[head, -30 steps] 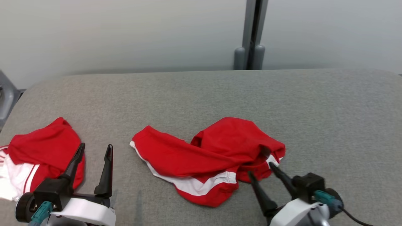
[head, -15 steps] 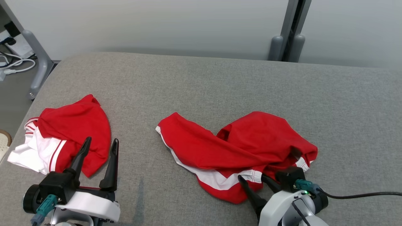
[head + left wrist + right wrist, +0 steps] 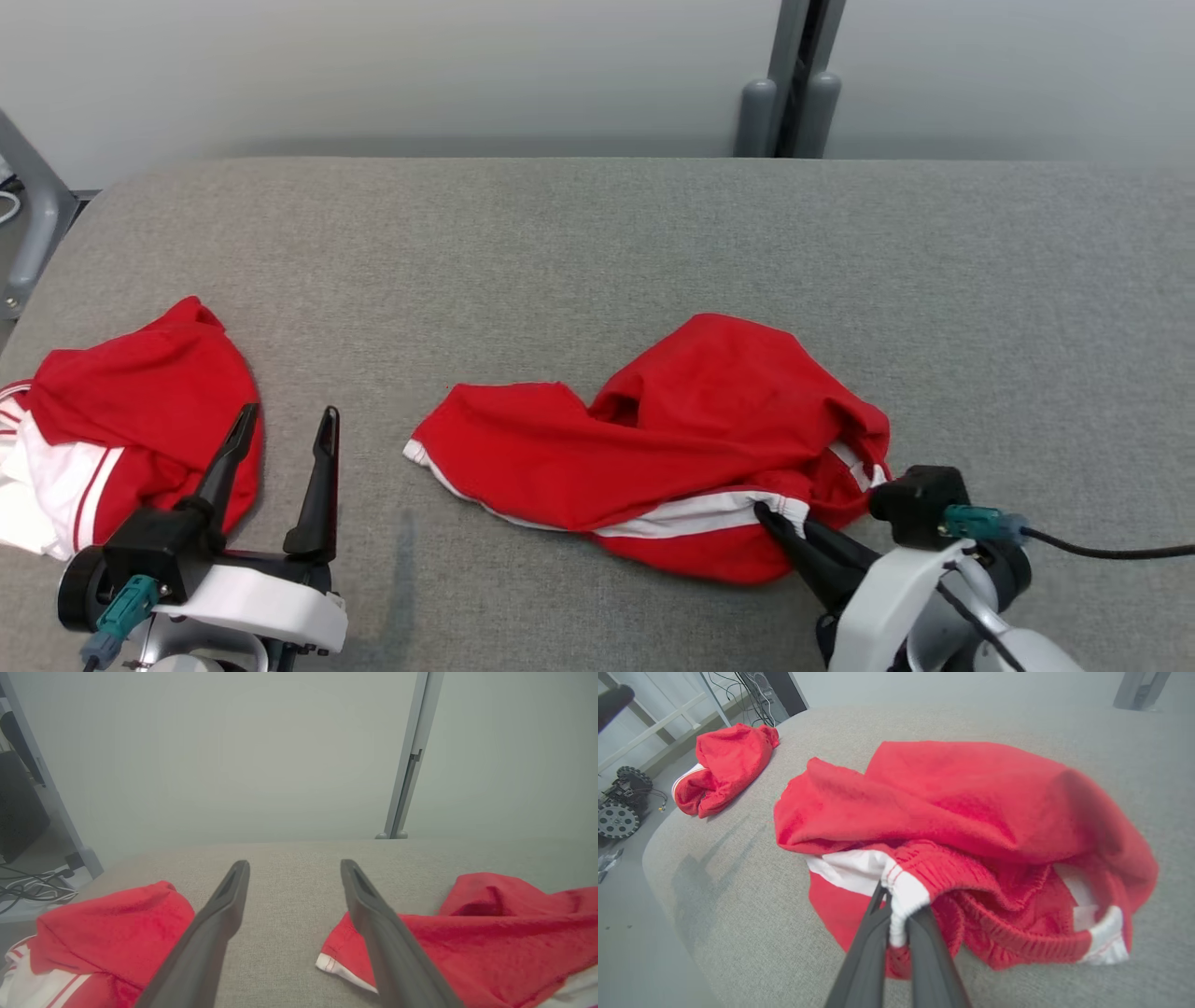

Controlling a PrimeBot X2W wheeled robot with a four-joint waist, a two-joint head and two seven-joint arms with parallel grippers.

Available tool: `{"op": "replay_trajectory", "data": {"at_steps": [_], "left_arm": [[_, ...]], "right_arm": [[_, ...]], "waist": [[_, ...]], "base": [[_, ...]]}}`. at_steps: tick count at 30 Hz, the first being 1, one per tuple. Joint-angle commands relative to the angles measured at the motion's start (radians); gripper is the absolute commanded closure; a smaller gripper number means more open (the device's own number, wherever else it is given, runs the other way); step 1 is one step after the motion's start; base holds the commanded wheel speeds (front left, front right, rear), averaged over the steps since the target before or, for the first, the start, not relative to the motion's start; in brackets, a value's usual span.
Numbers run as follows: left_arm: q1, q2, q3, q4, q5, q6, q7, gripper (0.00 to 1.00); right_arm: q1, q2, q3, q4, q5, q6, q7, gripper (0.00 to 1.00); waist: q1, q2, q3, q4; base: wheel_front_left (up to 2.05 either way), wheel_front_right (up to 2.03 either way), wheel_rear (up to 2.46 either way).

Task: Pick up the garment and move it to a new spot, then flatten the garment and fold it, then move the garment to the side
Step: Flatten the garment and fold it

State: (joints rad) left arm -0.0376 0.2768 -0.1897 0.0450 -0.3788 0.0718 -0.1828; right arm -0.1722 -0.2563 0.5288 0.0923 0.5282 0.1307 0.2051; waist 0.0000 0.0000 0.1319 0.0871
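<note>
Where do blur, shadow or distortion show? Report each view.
Head view: sharp, evenly lit, a faint shadow on the table beside the left gripper. Left wrist view: fingers soft-edged up close. Right wrist view: wide-angle bends the table edge; the garment blurs toward its right side.

The second garment point(image 3: 140, 411) is cut off by the left edge of the head view, and a finger of the left gripper point(image 3: 288, 415) covers a part of its right side. The tips of the right gripper point(image 3: 901, 907) are partly hidden by the white waistband point(image 3: 903, 891) of the garment point(image 3: 691, 429).
</note>
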Motion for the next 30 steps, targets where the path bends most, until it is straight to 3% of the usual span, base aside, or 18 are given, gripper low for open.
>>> {"op": "replay_trajectory", "data": {"at_steps": [1,5,9,13,19,20,21,22,30], "left_arm": [[-0.019,0.006,0.004,0.002,-0.005,0.004,-0.003,0.0],[-0.021,0.01,0.007,0.006,-0.01,0.004,-0.008,0.0],[-0.03,0.011,0.003,0.011,-0.013,0.002,-0.011,0.0],[-0.041,0.008,-0.004,0.019,-0.012,-0.002,-0.01,0.0],[-0.057,0.009,-0.012,0.029,-0.015,-0.009,-0.014,0.0],[-0.058,0.011,-0.011,0.031,-0.016,-0.008,-0.013,0.0],[-0.059,0.012,-0.012,0.031,-0.016,-0.008,-0.013,0.0],[-0.059,0.013,-0.012,0.031,-0.017,-0.007,-0.013,0.0],[-0.043,0.02,-0.013,0.03,-0.017,0.003,-0.007,0.0]], "right_arm": [[0.015,-0.011,-0.012,-0.022,0.015,0.0,0.014,1.0],[0.066,-0.055,-0.1,-0.121,0.056,0.0,0.077,1.0],[0.115,-0.075,-0.185,-0.146,0.07,0.0,0.124,1.0],[0.142,-0.075,-0.201,-0.095,0.056,0.0,0.126,1.0],[0.114,-0.072,-0.145,0.038,0.063,0.0,0.036,1.0],[0.11,-0.068,-0.141,0.059,0.07,0.0,0.013,0.84],[0.104,-0.068,-0.133,0.077,0.071,0.0,-0.006,0.55],[0.099,-0.069,-0.128,0.092,0.068,0.0,-0.027,0.0],[0.121,-0.102,-0.137,0.115,0.089,0.0,-0.107,0.0]], "waist": [[0.0,0.0,0.009,-0.017],[0.0,0.0,0.019,-0.043],[0.0,0.0,0.027,-0.057],[0.0,0.0,0.035,-0.063],[0.0,0.0,0.044,-0.066],[0.0,0.0,0.045,-0.068],[0.0,0.0,0.045,-0.07],[0.0,0.0,0.045,-0.073],[0.0,0.0,0.027,-0.092]], "base": [[0.0,0.0,0.0],[0.0,0.0,0.0],[0.0,0.0,0.0],[0.0,0.0,0.0],[0.0,0.0,0.0],[0.0,0.0,0.0],[0.0,0.0,0.0],[0.0,0.0,0.0],[0.0,0.0,0.0]]}}
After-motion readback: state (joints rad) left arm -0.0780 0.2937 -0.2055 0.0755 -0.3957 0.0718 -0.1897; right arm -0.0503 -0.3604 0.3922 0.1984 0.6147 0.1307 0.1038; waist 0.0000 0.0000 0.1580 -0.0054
